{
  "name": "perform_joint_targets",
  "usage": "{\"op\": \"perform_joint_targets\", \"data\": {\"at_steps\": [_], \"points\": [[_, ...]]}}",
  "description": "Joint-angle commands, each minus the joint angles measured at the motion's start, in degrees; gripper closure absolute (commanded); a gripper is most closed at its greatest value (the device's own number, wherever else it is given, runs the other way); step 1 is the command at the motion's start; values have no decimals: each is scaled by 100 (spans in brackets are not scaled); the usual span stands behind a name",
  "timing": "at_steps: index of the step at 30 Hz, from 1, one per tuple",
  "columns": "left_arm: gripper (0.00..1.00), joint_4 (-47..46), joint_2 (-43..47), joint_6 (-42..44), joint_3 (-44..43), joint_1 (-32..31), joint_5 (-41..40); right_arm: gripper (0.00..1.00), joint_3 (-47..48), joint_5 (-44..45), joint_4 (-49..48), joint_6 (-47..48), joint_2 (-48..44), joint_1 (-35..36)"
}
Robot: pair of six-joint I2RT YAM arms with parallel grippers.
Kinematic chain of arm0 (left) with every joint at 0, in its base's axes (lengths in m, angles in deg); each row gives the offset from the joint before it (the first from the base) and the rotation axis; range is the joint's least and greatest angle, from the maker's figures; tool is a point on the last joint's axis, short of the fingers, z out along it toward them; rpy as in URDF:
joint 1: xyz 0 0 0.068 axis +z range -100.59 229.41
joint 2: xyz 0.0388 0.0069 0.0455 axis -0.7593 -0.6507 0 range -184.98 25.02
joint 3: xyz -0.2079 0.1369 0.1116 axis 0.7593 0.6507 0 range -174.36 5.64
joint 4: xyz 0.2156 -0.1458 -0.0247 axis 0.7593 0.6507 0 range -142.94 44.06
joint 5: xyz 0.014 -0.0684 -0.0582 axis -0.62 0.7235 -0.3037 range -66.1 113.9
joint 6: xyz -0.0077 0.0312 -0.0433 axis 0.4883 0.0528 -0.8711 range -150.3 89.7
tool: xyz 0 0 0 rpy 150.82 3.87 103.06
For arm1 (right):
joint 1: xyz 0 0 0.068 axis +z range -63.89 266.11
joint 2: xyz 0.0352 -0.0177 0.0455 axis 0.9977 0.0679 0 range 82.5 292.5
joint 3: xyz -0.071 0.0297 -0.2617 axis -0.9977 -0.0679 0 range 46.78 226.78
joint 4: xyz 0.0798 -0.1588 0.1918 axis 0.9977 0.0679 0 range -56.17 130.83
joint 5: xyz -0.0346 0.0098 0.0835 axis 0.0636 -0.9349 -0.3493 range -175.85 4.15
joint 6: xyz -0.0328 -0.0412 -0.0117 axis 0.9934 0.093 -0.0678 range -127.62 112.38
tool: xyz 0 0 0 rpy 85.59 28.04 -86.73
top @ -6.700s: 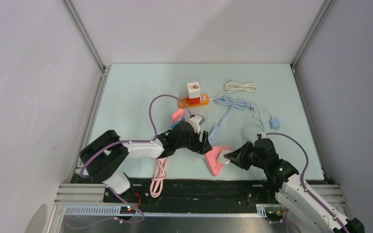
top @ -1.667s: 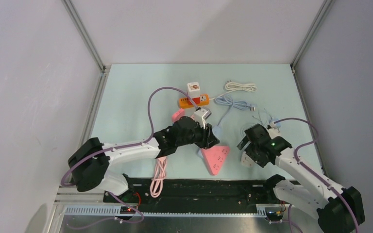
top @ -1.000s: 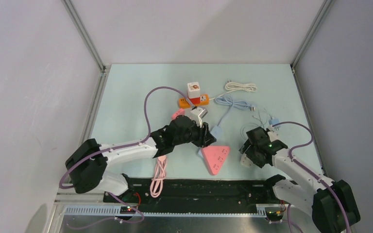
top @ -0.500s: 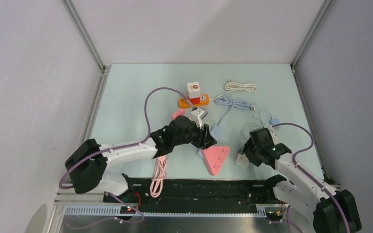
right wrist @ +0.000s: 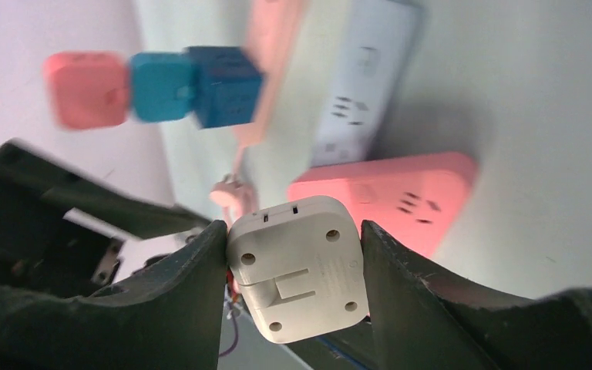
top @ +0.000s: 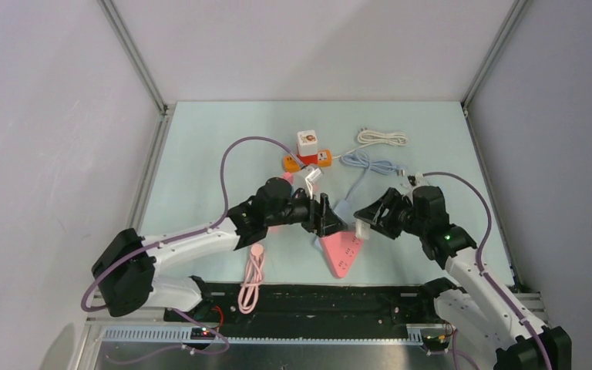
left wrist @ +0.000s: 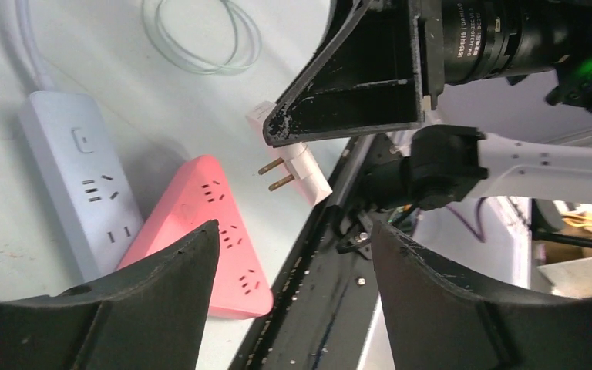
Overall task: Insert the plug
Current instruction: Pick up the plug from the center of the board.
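Right pincer [top: 369, 221] is clenched on the white plug [right wrist: 297, 266], prongs facing the pink triangular strip [top: 343, 251] on the bench [top: 200, 154]. The plug is well above it, not yet inserted. Left pincer [left wrist: 293, 240] is released and empty beside the strip, probably to take the plug.

A pale mint-green surface [top: 200, 146] forms the floor of a boxed-in cell. Plain white panels close it in: a left wall [top: 46, 154], a back wall [top: 316, 46] and a right wall [top: 563, 154]. An aluminium post [top: 132, 55] slants up at the back left corner and a second post [top: 495, 52] at the back right. A black strip [top: 316, 297] runs along the near edge, with a slotted metal rail [top: 293, 337] just below it. The light is even and soft, and shadows are faint.
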Motion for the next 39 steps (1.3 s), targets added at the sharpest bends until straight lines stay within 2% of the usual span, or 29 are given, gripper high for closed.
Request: {"op": "perform_joint_targets", "data": {"at_steps": [1, 5, 9, 14, 17, 22, 28, 39], "points": [[23, -271, 263, -515, -193, 127, 826, 56, 362, -1288, -1244, 302, -174, -21], [18, -286, 318, -763, -261, 197, 1053, 57, 377, -1762, -2115, 93, -178, -11], [11, -669, 426, -1089, -187, 290, 1261, 57, 398, -1992, -2519, -75, -166, 35], [9, -1566, 389, -1686, -83, 306, 1484, 57, 433, -2065, -2750, -191, -148, 113], [9, -1619, 259, -1796, -118, 307, 1415, 58, 447, -2039, -2809, -195, -120, 205], [18, -1619, -99, -2048, -188, 301, 1167, 58, 451, -1897, -2833, -197, -67, 334], [30, -1563, -188, -1923, -153, 291, 1030, 58, 451, -1598, -2812, -281, -25, 431], [36, -1401, -526, -1815, -215, 255, 702, 59, 914, -348, -1535, 103, 191, 992]]}}
